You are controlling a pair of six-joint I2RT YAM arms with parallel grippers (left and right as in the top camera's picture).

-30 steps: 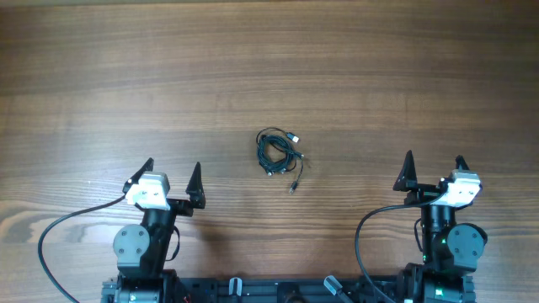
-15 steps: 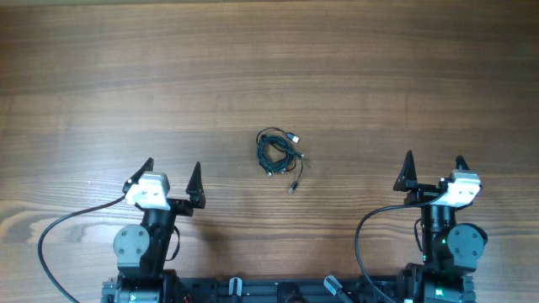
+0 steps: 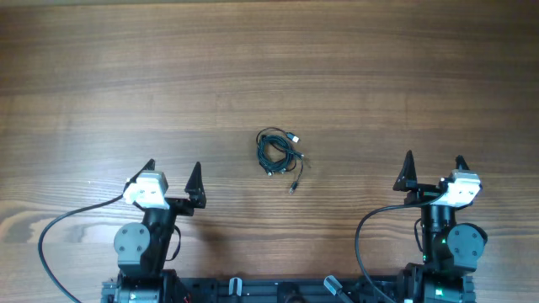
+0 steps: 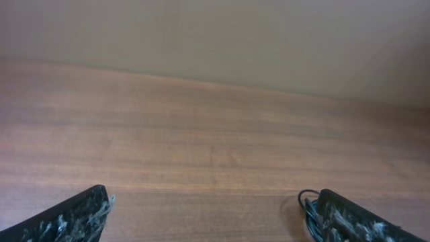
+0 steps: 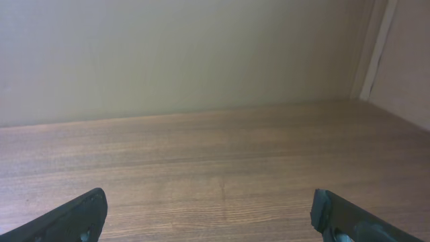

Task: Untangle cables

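Note:
The cables are thin black wires bundled in a small coil with loose plug ends, lying on the wooden table near its middle. My left gripper is open and empty at the near left, well to the left of and nearer than the coil. My right gripper is open and empty at the near right, far from the coil. In the left wrist view a bit of the cables shows beside the right finger. The right wrist view shows only bare table between its fingers.
A thick black arm cable loops by the left arm's base, another by the right arm's base. A pale wall stands beyond the table's far edge.
The left wrist has shifted very slightly; the cables and the right arm have not moved.

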